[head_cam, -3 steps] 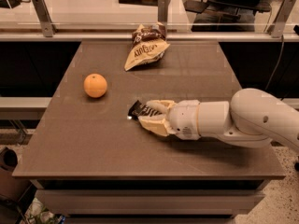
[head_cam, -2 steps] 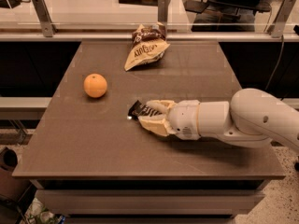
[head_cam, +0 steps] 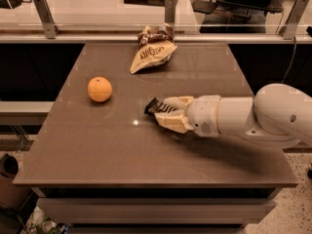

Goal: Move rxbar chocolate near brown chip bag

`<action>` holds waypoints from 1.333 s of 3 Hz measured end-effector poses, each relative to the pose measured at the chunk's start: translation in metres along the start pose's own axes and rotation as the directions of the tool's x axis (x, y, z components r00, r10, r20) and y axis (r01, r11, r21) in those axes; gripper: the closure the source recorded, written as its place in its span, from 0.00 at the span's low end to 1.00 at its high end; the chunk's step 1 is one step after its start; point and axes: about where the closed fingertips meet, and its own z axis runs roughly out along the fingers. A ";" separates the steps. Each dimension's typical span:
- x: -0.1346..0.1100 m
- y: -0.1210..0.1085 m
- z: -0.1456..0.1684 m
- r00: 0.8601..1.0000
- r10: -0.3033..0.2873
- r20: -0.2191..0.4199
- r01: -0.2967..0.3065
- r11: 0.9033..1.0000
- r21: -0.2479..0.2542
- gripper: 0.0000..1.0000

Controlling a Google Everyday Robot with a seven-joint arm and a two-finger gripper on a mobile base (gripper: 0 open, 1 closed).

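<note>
Table [head_cam: 97, 145] comes first for us: a wide brown top that carries everything in play, with a glass-and-metal rail along its far edge. Next in size is the white arm [head_cam: 273, 113], which reaches in low from the right side and lies almost level over the surface; we judge it comes in flat like this so the wrist can take a thin object from the side rather than from above. The bag [head_cam: 151, 52] lies at the far middle of the table, its dark top end toward the rail and its tan body slanting toward us, well apart from the arm. That is the target, so we read the job as a carry away from us and slightly left. The orange [head_cam: 99, 89] sits by itself on the left half, apart from both the bag and the arm, and plays no part in the task. The gripper [head_cam: 163, 112] is near the table's middle, pointing left. It has the bar [head_cam: 155, 106] in its grasp, and the bar's dark end shows, poking out past the tips toward the orange. The cream fingers [head_cam: 171, 123] are drawn in close on the wrapper, one above and one below, pinching it with no gap that we can see. We cannot tell whether the bar is clear of the surface or resting on it. The grasp looks made and the move to the bag not yet done.
</note>
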 end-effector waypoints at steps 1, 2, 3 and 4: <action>-0.010 -0.027 -0.028 1.000 0.016 0.023 -0.018 0.994 0.110 1.00; -0.019 -0.065 -0.053 0.999 0.045 0.021 -0.049 0.968 0.247 1.00; -0.034 -0.107 -0.074 0.998 0.067 -0.007 -0.060 0.930 0.364 1.00; -0.047 -0.154 -0.084 0.994 0.094 -0.055 -0.060 0.894 0.444 1.00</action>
